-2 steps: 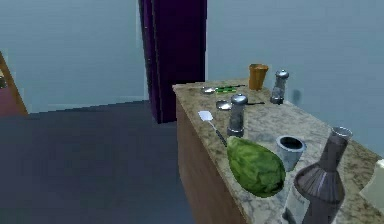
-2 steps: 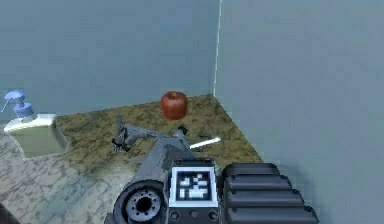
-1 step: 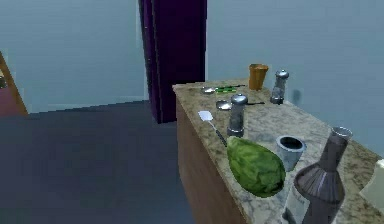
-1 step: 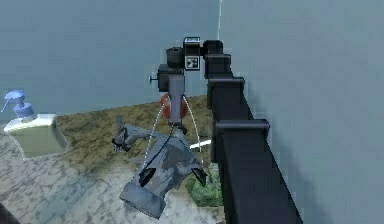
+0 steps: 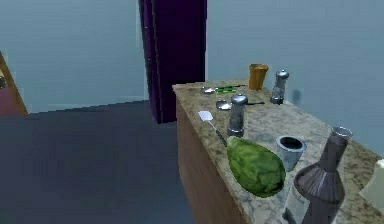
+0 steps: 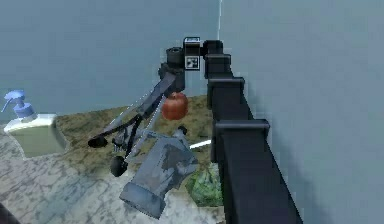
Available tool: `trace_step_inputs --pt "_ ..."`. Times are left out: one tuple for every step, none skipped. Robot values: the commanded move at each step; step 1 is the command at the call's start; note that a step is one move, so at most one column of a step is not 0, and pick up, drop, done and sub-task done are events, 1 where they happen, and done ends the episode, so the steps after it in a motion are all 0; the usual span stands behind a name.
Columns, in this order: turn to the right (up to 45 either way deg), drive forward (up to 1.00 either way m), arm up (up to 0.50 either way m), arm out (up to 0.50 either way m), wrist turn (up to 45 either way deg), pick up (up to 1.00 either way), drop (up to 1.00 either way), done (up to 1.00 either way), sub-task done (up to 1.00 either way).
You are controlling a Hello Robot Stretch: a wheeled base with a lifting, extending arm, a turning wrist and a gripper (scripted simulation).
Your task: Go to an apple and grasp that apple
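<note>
In the arm side view a red apple [image 6: 176, 104] shows above the speckled countertop [image 6: 60, 190], close to the blue-grey wall. It is beside the gripper's dark body, just below the two white marker squares [image 6: 192, 51]. The dark arm bar [image 6: 245, 150] rises from the bottom edge. The gripper [image 6: 110, 152] has thin fingers [image 6: 128, 122] that slant down to the left over the countertop. I cannot tell whether it holds anything. I also cannot tell whether the apple rests on the counter or hangs clear of it.
A grey metallic vessel [image 6: 160, 175] and a green leafy thing [image 6: 207, 186] sit below the gripper. A pale soap bottle [image 6: 15, 102] with a blue pump top stands at the left. Ahead, the counter [image 5: 200, 150] carries a green head [image 5: 257, 166], shakers [image 5: 237, 115], a cup [image 5: 258, 76], a mug [image 5: 290, 152] and a bottle [image 5: 320, 186]. Dark floor [image 5: 90, 160] lies to the left.
</note>
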Motion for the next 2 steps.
trace_step_inputs --pt "0.0 0.0 0.0 0.0 45.0 0.0 0.0 0.0 0.0" --pt "0.0 0.0 0.0 0.0 45.0 0.0 0.0 0.0 0.0"
